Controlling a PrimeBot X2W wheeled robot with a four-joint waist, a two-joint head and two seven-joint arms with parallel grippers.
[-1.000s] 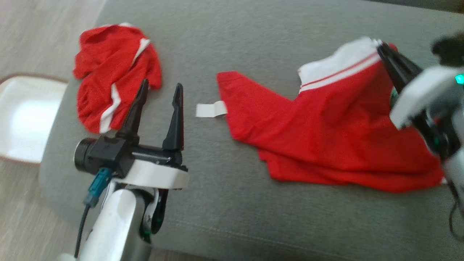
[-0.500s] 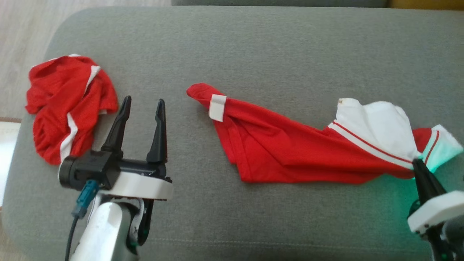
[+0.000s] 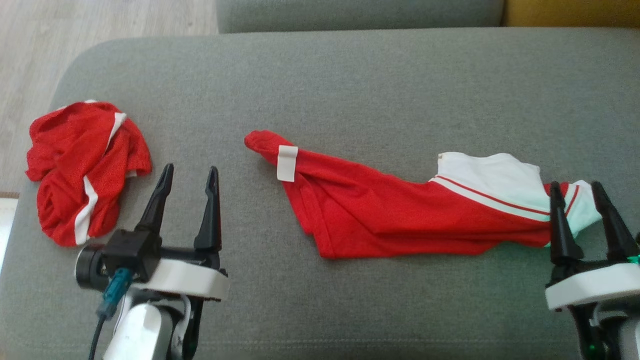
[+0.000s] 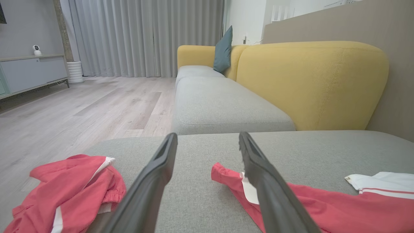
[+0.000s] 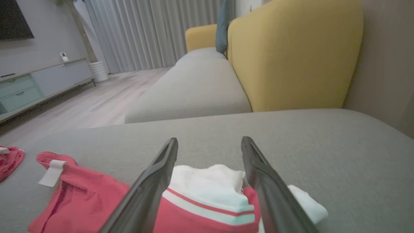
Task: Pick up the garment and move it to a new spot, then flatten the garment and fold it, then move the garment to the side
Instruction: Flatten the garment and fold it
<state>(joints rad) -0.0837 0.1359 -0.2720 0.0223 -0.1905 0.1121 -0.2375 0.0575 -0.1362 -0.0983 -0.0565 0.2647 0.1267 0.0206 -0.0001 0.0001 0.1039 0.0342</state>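
On the grey sofa seat point(image 3: 350, 75) the red-and-white garment point(image 3: 390, 220) lies stretched but creased, my right claw point(image 3: 575, 186) open astride its white end, probably letting it settle for flattening, while my left claw point(image 3: 191, 168) hovers open near its red tip.

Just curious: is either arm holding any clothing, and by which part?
Nothing. Right gripper, jaws open, straddles the white end of the garment; left gripper open too.

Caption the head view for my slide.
Open right tool at the white end of a red garment on a grey cushion.
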